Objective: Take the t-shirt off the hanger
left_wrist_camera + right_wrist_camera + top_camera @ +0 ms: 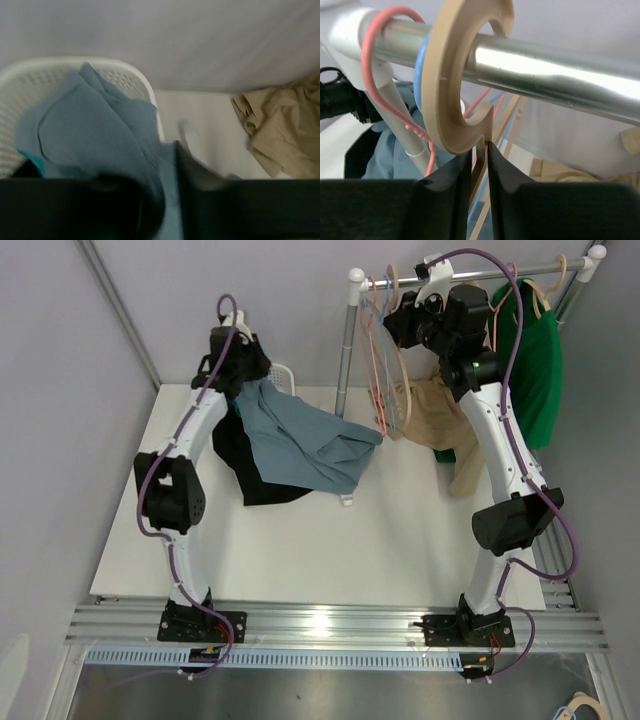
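Wooden hanger (445, 100), one of three hooks on the rail (545, 70) beside one pink hanger (370, 65) and one blue hanger (421, 75); the right pincer (479, 154) is clamped on its neck just under the hook. Four garments are in view. The blue-grey t-shirt (300, 445) lies off any hanger, spread from the one white basket (50, 62) across the tabletop (350, 550) and pinched in the left pincer (169, 160). It overlies a black garment (255, 480). A tan garment (425, 415) lies below the rail, and a green garment (535, 360) hangs from it.

Tan t-shirt (425, 415) lying beneath wooden hanger (442, 100) on rail (555, 70)
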Robot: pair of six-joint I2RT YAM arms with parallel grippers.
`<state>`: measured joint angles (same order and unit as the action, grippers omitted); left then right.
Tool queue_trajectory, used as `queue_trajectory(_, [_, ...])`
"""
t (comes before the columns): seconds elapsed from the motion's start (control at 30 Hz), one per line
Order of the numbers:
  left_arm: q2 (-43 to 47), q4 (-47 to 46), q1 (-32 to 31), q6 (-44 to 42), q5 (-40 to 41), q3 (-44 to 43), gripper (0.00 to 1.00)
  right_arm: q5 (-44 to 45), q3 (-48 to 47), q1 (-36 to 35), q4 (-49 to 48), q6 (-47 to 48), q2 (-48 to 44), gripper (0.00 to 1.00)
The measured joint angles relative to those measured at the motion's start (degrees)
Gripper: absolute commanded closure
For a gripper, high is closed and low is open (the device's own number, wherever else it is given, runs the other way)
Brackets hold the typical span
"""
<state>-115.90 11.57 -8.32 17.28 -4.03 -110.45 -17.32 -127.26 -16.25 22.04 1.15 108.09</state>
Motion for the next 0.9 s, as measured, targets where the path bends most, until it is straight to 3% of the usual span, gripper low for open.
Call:
queue_trajectory(0.03, [-0.55, 2.25, -1.14, 0.9, 0.04, 0.15, 0.54, 0.02, 0.11, -0.04, 0.0, -0.09, -0.02, 0.71])
queue_trajectory(0.07, [-1.2, 4.33, -2.19, 2.19, 0.17, -0.22, 0.45, 0.09, 0.37, -0.04, 0.26, -0.2, -0.11, 0.68])
queue_trajectory(0.13, [-2.32, 8.41, -3.19, 3.58, 0.63, -1.88, 0.09, 0.35, 0.81, -0.07, 0.87, 0.02, -0.13, 0.61])
queue_trajectory(0.17, [-2.45, 9.79, -3.28, 4.02, 0.98, -2.08, 0.01, 0.44, 0.98, -0.07, 1.33, 0.02, -0.13, 0.59])
queue_trajectory(0.3, [1.27, 11.21, -3.19, 4.09, 5.53, 1.6, 0.01, 1.75, 2.32, -0.07, 2.73, 0.42, -0.96, 0.35])
queue_trajectory(0.4, [6.14, 12.7, -3.69, 2.34, 8.28, 3.87, 0.01, 2.56, 3.52, 0.02, 3.04, 0.59, -2.4, 0.27])
queue_trajectory(0.57, [17.86, 12.94, -7.82, 0.22, 9.18, 5.95, 0.0, 3.41, 4.0, 0.42, 3.04, 0.37, -4.66, 0.24])
queue_trajectory(0.73, [30.01, 10.45, -17.57, 1.92, 9.86, 17.81, 0.0, 3.56, 4.33, 0.9, 2.95, -0.13, -6.56, 0.18])
queue_trajectory(0.9, [31.69, 7.23, -21.27, 8.57, 10.6, 33.29, 0.0, 4.31, 5.57, 1.03, 2.97, -0.46, -7.78, 0.1])
